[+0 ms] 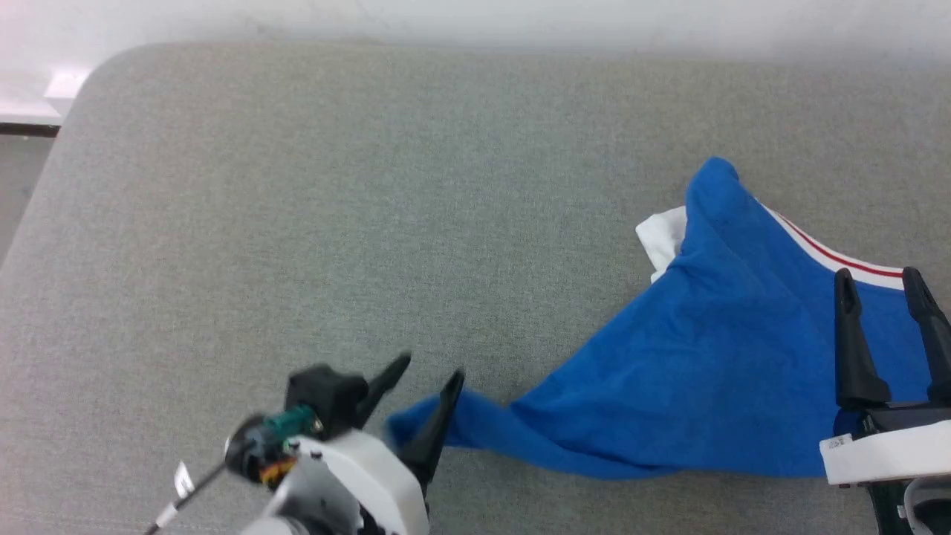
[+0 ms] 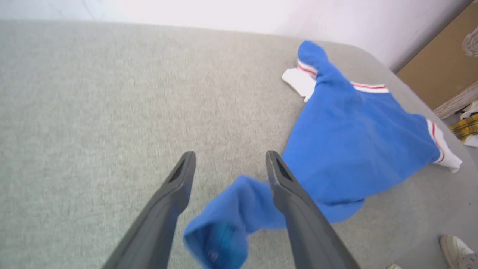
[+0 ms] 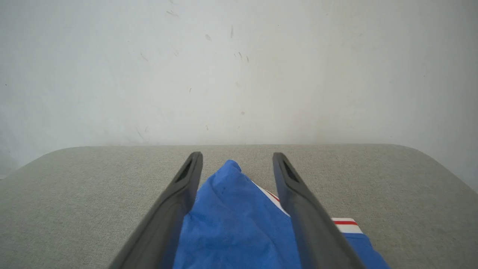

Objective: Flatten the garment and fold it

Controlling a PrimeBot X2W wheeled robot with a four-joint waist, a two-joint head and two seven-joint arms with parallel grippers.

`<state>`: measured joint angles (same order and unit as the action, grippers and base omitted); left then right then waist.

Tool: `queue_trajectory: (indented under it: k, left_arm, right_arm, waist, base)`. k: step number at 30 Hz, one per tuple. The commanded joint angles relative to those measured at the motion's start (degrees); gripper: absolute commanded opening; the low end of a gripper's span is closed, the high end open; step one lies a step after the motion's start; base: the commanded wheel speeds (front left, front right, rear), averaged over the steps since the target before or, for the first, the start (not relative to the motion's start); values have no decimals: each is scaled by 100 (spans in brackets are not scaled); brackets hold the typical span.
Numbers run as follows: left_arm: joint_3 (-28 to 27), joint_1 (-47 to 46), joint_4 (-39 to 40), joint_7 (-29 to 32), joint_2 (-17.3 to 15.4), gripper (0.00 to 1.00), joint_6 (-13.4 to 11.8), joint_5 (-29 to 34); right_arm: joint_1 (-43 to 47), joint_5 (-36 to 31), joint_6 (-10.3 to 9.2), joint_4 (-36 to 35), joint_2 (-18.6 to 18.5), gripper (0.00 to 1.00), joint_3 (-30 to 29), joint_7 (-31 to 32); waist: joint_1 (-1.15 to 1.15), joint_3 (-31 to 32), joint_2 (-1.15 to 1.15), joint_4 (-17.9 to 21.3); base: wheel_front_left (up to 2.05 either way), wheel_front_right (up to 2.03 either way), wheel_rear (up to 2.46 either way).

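Careful | left gripper (image 1: pixel 432 366) and right gripper (image 1: pixel 877 274) are gaping wide, holding nothing | you're risking snagging the garment (image 1: pixel 706 349) at its loose corner, bunching it.

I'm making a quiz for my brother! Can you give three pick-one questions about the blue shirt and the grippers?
1. Where on the grey fabric surface does most of the bright blue soft cloth T-shirt lie? A) robot's left B) robot's right C) far edge
2. The thin stripe on its white band is? A) green B) red C) yellow
3. The left gripper is? A) open B) shut on a sleeve C) shut, empty
Answers: 1B, it lies by the right gripper; 2B, red line on white; 3A, fingers apart around a blue corner.
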<state>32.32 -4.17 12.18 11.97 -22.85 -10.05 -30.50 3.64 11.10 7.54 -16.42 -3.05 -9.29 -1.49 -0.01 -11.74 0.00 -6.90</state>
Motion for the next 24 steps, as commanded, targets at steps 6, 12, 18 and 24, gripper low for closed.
queue_trajectory:
  k: [6, 12, 18, 24]
  left_arm:
    - [-153, -885, 800, 154, -61, 100, 199, 137]
    - [446, -1826, 184, 613, 298, 100, 515, 469]
    - [981, -2612, -1156, 959, 870, 100, 941, 500]
    - [1136, -2942, -2410, 1053, 1264, 100, 1229, 261]
  right_arm:
    - [-23, 42, -5, -19, 17, 100, -14, -8]
    - [-174, 104, -5, 5, 17, 100, 16, -76]
    - [-394, 87, -5, 41, 17, 100, -10, -122]
    - [-503, 127, -5, 131, 17, 100, 1, -190]
  waist:
    - [1, 9, 0, 149]
    - [1, -333, 0, 435]
    - [1, -677, 0, 756]
    - [1, -858, 0, 1045]
  base:
    - [0, 0, 0]
    - [0, 0, 0]
    - [0, 0, 0]
    - [0, 0, 0]
